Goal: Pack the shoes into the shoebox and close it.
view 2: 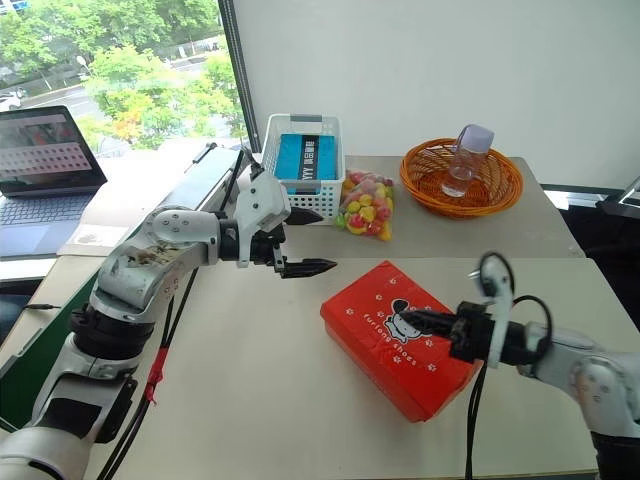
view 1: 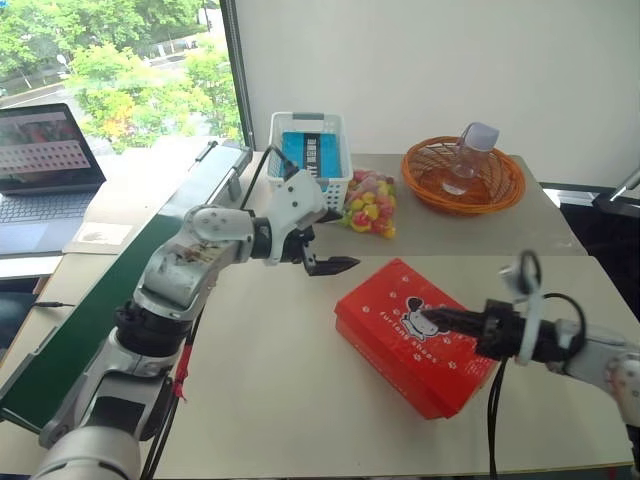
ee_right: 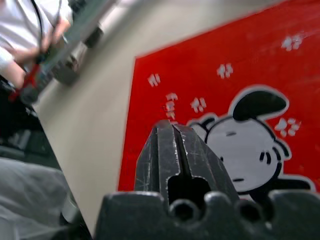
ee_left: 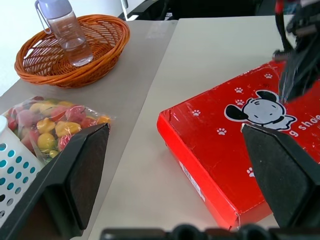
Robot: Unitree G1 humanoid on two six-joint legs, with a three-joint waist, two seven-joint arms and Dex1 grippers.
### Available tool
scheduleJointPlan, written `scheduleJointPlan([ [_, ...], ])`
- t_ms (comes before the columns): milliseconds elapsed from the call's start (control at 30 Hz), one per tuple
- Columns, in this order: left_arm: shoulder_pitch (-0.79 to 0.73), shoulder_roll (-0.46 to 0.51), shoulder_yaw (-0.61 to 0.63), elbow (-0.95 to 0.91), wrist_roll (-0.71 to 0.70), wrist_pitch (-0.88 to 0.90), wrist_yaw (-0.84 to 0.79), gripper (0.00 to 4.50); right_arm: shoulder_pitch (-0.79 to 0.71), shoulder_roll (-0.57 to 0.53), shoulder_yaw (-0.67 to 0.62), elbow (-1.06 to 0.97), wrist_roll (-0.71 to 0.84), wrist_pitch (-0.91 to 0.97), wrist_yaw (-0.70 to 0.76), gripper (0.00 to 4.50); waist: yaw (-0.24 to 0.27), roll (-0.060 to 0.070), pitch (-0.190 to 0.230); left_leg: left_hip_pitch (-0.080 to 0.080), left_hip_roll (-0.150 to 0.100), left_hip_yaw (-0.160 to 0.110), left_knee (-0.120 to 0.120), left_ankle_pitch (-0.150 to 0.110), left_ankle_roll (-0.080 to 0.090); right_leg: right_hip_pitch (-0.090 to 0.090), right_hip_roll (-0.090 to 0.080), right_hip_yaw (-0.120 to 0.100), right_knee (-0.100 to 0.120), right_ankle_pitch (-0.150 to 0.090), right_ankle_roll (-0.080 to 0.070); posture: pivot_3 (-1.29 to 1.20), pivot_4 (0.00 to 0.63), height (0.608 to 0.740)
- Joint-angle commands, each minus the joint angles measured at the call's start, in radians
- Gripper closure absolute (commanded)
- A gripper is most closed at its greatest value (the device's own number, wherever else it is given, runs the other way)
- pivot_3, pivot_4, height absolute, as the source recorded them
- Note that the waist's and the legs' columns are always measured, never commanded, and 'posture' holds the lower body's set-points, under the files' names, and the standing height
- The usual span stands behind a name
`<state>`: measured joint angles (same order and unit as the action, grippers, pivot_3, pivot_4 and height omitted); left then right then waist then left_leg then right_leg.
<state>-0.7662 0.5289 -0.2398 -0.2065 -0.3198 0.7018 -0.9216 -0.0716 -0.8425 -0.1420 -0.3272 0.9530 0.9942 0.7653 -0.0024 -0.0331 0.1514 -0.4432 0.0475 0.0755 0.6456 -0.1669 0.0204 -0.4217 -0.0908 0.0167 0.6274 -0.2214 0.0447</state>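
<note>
Shoebox [view 1: 415,335] closed, near-right on the table [view 1: 270,390], my right gripper [view 1: 428,320] over its lid.

My right fingers are pressed together, empty, tips above the cartoon print. My left gripper [view 1: 335,240] hangs spread wide, holding nothing, left of and beyond the box, near the candy bag [view 1: 370,203] and white basket [view 1: 310,150].

Silver-white arms, black cables, red tie; black-fingered left end effector [view 1: 322,247].
</note>
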Motion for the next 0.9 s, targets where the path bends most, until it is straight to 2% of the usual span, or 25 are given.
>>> scheduleJointPlan([
  [33, 0.007, 0.015, 0.012, -0.040, -0.001, 0.000, 0.003, 0.00, -0.014, -0.041, 0.103, -0.030, -0.138, -0.073, 0.045, 4.46, 0.002, 0.000, 0.000, 0.000, 0.000, 0.000, 0.000, 0.000, 0.000, 0.000, 0.000, 0.000, 0.000, 0.000, 0.000, 0.00, 0.150, 0.740],
  [300, 0.050, 0.033, 0.003, -0.059, 0.004, -0.020, -0.003, 0.00, 0.013, -0.155, 0.324, -0.029, -0.438, -0.212, 0.111, 4.46, 0.006, -0.004, -0.002, 0.001, 0.000, 0.000, 0.001, 0.000, 0.000, 0.001, 0.000, -0.001, 0.000, -0.003, 0.002, 0.00, 0.150, 0.740],
  [400, 0.090, 0.022, 0.010, -0.046, 0.015, -0.058, 0.014, 0.00, -0.025, -0.111, 0.232, -0.058, -0.410, -0.259, 0.086, 4.46, 0.011, -0.008, -0.005, 0.002, 0.001, 0.000, 0.000, 0.000, 0.000, 0.002, 0.000, -0.001, -0.001, -0.005, 0.000, 0.00, 0.150, 0.740],
  [467, 0.100, -0.019, 0.043, -0.019, 0.027, -0.081, 0.083, 0.00, -0.056, -0.055, 0.150, -0.071, -0.398, -0.298, 0.029, 4.46, 0.012, -0.011, -0.004, 0.002, 0.001, 0.000, 0.001, 0.000, 0.000, 0.002, 0.000, -0.001, 0.000, -0.006, -0.002, 0.00, 0.150, 0.740],
  [533, 0.112, -0.059, 0.084, -0.011, -0.005, -0.030, 0.135, 0.00, -0.066, -0.019, 0.075, -0.099, -0.400, -0.321, -0.022, 4.46, 0.014, -0.011, -0.003, 0.001, 0.001, 0.001, 0.002, 0.000, 0.000, 0.002, 0.000, -0.001, 0.000, -0.005, -0.002, 0.00, 0.150, 0.740],
  [567, 0.127, -0.065, 0.097, -0.022, -0.022, -0.014, 0.139, 0.00, -0.056, -0.017, 0.039, -0.125, -0.384, -0.321, -0.019, 3.93, 0.014, -0.011, -0.003, 0.000, 0.001, 0.001, 0.004, 0.000, 0.000, 0.001, 0.000, -0.001, 0.000, -0.005, -0.001, 0.00, 0.150, 0.740],
  [600, 0.139, -0.066, 0.105, -0.033, -0.033, -0.006, 0.139, 0.00, -0.047, -0.017, 0.016, -0.143, -0.371, -0.319, -0.014, 3.75, 0.014, -0.011, -0.003, 0.000, 0.001, 0.001, 0.004, 0.000, 0.000, 0.001, 0.000, -0.001, 0.000, -0.004, -0.001, 0.00, 0.150, 0.740],
  [800, 0.223, -0.029, 0.105, -0.066, -0.037, -0.015, 0.118, 0.00, 0.052, -0.047, -0.144, -0.267, -0.337, -0.311, 0.013, 1.63, 0.014, -0.011, -0.003, 0.000, 0.001, 0.001, 0.000, 0.000, 0.000, 0.000, 0.000, -0.002, 0.000, 0.000, -0.001, 0.00, 0.150, 0.740],
  [833, 0.242, -0.024, 0.105, -0.078, -0.045, -0.028, 0.105, 0.00, 0.082, -0.052, -0.169, -0.302, -0.331, -0.316, 0.022, 1.42, 0.014, -0.011, -0.003, 0.000, 0.001, 0.001, -0.001, 0.000, 0.000, 0.000, 0.000, -0.002, 0.000, 0.000, -0.001, 0.00, 0.150, 0.740],
  [900, 0.280, -0.022, 0.117, -0.101, -0.071, -0.058, 0.077, 0.00, 0.153, -0.068, -0.205, -0.342, -0.374, -0.352, 0.039, 0.60, 0.015, -0.011, -0.003, 0.000, 0.001, 0.001, 0.000, 0.000, 0.000, 0.000, 0.000, -0.002, 0.000, 0.000, -0.001, 0.00, 0.150, 0.740],
])
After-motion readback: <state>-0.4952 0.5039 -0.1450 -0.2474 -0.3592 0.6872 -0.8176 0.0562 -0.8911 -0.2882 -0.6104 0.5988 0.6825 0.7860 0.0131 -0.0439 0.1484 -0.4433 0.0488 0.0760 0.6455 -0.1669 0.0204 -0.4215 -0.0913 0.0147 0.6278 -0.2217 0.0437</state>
